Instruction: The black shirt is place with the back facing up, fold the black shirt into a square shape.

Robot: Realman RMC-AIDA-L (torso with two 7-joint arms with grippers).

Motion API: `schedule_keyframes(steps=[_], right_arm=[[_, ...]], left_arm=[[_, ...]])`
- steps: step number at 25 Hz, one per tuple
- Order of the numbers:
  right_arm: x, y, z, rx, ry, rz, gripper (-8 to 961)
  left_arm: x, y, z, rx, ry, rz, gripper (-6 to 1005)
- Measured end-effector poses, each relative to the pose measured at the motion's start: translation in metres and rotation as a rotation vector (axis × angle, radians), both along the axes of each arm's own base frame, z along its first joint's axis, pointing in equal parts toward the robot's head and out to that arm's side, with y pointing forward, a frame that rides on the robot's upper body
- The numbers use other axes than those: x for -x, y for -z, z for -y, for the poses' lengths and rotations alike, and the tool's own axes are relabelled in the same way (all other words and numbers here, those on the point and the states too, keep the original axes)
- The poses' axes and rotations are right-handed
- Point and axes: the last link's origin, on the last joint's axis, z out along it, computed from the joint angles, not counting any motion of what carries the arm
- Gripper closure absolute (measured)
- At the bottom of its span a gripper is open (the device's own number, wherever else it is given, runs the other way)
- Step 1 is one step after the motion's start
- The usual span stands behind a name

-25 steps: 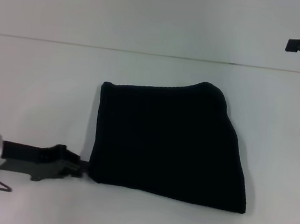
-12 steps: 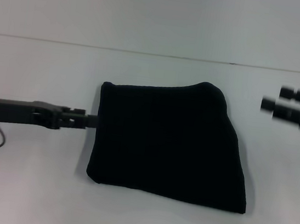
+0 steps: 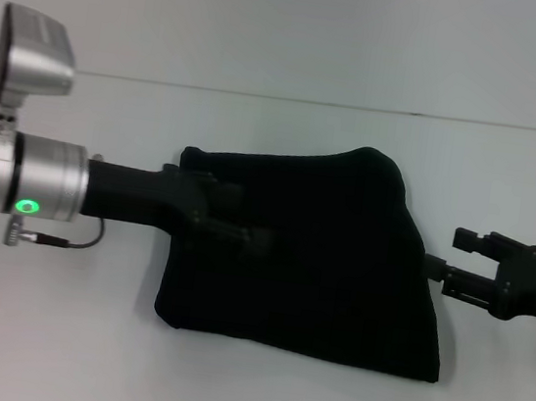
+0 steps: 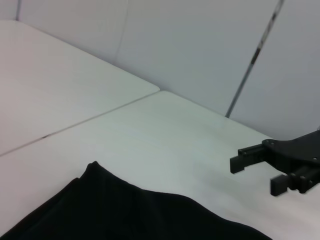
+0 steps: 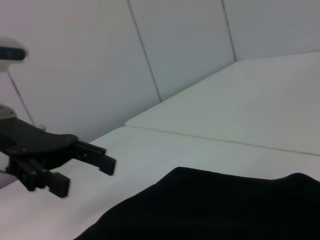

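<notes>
**Soft black bundle, both arms closing in**

Filled the centre and lower centre of the head frame: the black shirt (image 3: pixel 338 269), already doubled into a rough four-sided pad on the white table (image 3: pixel 80 354), upper edge humped toward the upper right, right edge slanting out to a lower-right corner. Judged light, limp and thick in layers (matte cloth, no print to show slippage), likely to sag and unfold if lifted by one point only. Best taken at an edge or corner, pinching through all layers, ideally with two holds apart along the same side.

Reached in from the left of the frame: the left gripper (image 3: pixel 248 238), dark against the fabric above the shirt's left part; contact and finger spread could not be told, nor in its own wrist view.

Hovered at the right edge of the frame: the right gripper (image 3: pixel 448 256), fingers parted and empty, tips just beside the shirt's slanting right edge.
</notes>
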Motion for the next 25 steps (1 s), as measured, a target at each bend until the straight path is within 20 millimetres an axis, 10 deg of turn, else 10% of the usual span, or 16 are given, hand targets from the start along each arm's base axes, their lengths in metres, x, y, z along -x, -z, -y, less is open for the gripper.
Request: schedule_keyframes(steps=[25], right_arm=[[0.015,0.011,-0.009,0.049,-0.046,0.022,88]], left_arm=[[0.004,0.016,0.015,-0.084,0.066,0.07,76]])
